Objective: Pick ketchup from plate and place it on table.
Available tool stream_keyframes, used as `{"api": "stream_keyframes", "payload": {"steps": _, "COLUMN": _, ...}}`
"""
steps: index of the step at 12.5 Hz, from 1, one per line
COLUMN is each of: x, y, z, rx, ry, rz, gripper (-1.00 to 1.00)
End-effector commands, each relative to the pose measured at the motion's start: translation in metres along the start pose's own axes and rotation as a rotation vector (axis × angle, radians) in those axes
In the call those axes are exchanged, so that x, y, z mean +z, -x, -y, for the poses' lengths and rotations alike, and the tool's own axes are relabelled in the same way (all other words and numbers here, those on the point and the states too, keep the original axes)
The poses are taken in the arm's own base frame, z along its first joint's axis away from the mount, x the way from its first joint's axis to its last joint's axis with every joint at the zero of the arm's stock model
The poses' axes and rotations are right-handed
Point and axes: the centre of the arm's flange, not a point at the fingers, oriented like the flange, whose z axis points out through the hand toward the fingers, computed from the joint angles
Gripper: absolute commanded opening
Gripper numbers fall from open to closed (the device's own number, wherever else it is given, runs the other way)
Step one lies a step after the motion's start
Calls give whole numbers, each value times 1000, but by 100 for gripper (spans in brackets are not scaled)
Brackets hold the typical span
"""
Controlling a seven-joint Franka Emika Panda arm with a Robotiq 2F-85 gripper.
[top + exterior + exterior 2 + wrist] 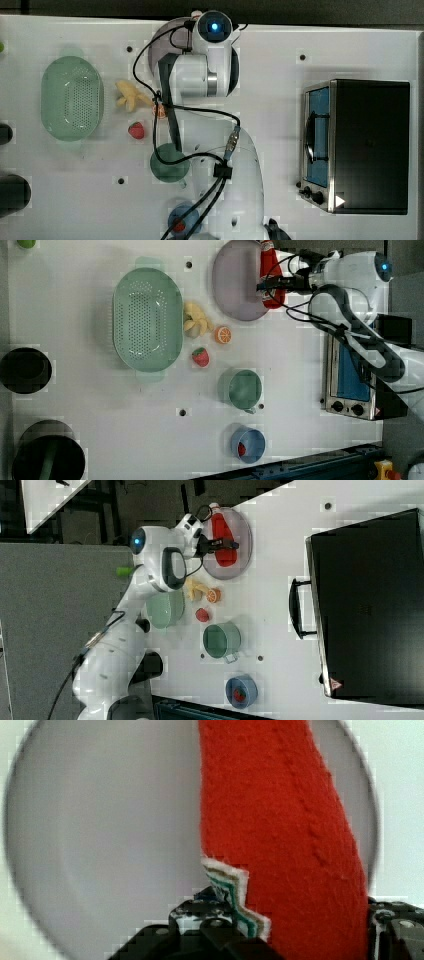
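tool (295, 930): clamped on ketchup (280, 820) | ketchup between its fingers, over plate (100, 845)

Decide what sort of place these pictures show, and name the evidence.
Probably a robot lab set up as a pretend kitchen: a white table with mounting holes, a toaster oven, felt toy food such as the strawberry and orange slice, and an arm's gripper over a plate.

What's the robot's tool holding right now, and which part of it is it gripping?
The tool is closed on the red felt ketchup bottle, gripping it across the sides of its wide body, over the pale mauve-grey round plate.
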Motion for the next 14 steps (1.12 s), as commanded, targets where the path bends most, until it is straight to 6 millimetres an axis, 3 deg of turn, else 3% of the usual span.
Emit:
{"api": "stream_keyframes", "payload": {"steps": 1, "x": -150, "y": -10, "z": 15, "rx": 52, "ry": -54, "rz": -64, "gripper": 19}}
{"api": "stream_keyframes", "payload": {"steps": 4, "x": -223, "y": 11, "z": 0, "rx": 104, "ry": -73, "rz": -16, "gripper": 19}}
{"api": "stream_keyframes", "payload": {"steps": 6, "x": -258, "y": 29, "z": -17, "rx": 155, "ry": -55, "rz": 9, "gripper": 19}}
{"api": "stream_keyframes", "payload": {"steps": 8, "x": -281, "y": 52, "z": -34, "rx": 196, "ry": -35, "rz": 50, "gripper": 19}}
{"api": "stream_keyframes", "payload": {"steps": 11, "x": -285, "y": 89, "z": -56, "rx": 238, "ry": -14, "rz": 100, "gripper": 19}}
{"api": "stream_keyframes", "payload": {"steps": 14, "x": -270, "y": 124, "z": -74, "rx": 275, "ry": -3, "rz": 152, "gripper": 19}}
